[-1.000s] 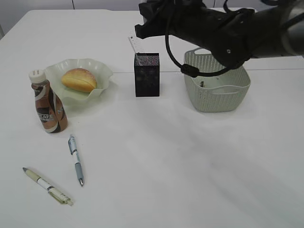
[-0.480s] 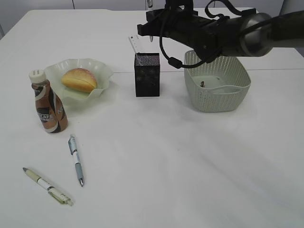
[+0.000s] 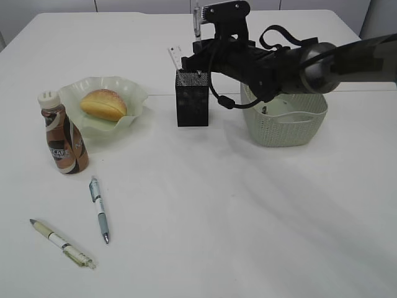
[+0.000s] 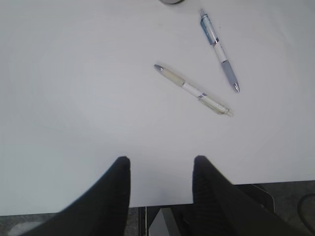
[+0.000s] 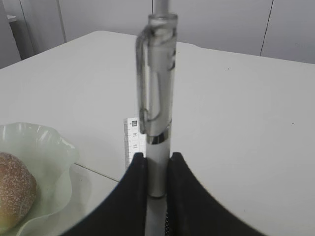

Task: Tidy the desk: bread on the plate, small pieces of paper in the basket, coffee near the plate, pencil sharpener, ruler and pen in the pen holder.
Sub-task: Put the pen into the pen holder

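My right gripper [image 5: 157,160] is shut on a clear-and-white pen [image 5: 157,98] held upright, just above the black mesh pen holder [image 3: 192,99]. The ruler [image 3: 175,57] stands in the holder's left corner. The bread [image 3: 103,103] lies on the green plate [image 3: 133,93], with the coffee [image 3: 62,133] standing beside it. Two more pens [image 3: 99,210] [image 3: 62,243] lie on the desk [image 3: 217,205] at the front left. My left gripper [image 4: 161,164] hovers open near the desk's front edge, short of those pens [image 4: 192,90]. Pencil sharpener and paper pieces are out of view.
The sage-green basket [image 3: 288,127] stands right of the pen holder, under my right arm, with a small dark item [image 3: 265,110] inside. In the left wrist view the desk's front edge [image 4: 275,184] runs just behind the fingers.
My right arm has swung down and away from the camera, bringing the upright pen over the pen holder. Nothing on the desk has moved.
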